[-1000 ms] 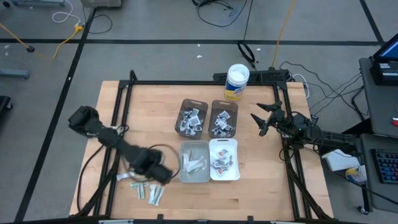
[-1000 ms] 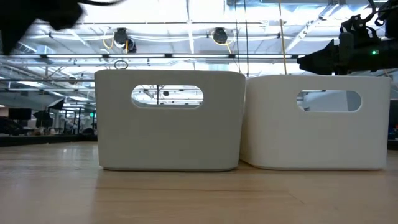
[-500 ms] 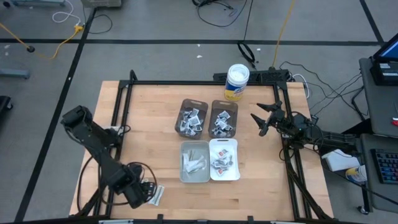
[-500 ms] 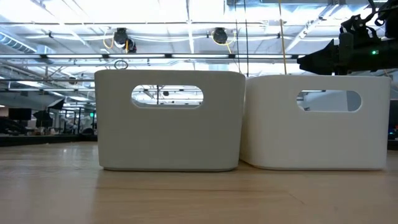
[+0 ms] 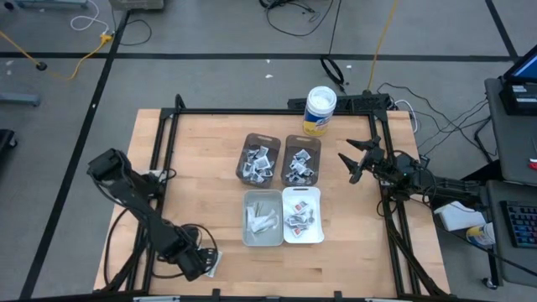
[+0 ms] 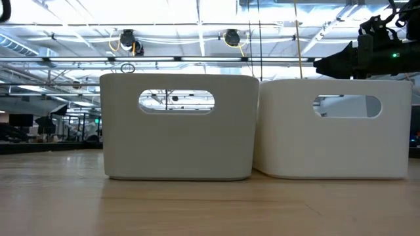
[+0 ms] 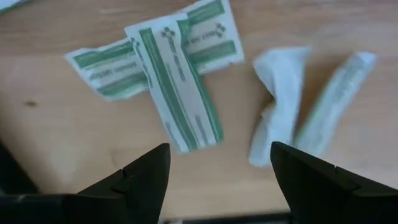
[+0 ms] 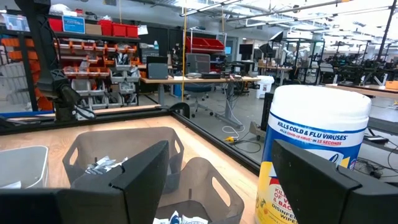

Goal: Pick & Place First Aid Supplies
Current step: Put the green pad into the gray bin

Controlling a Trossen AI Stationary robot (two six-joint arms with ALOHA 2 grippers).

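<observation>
Bright even overhead light, ceiling glare blown out in low view, my left wrist view slightly blurred.

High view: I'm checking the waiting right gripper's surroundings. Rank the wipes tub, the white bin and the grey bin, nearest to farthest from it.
From the right gripper:
1. Wipes tub, at the table's far edge.
2. White bin, front row, right.
3. Grey bin, front row, left.

We see a grey floor (image 5: 210, 33) crossed by dark tape lines and loose cables around the pale wooden surface (image 5: 210, 168). Beyond it, we look into a large workshop with bright ceiling lights (image 6: 197, 13), desks with monitors (image 8: 199, 65), and shelves of red and orange bins (image 8: 93, 37).
</observation>
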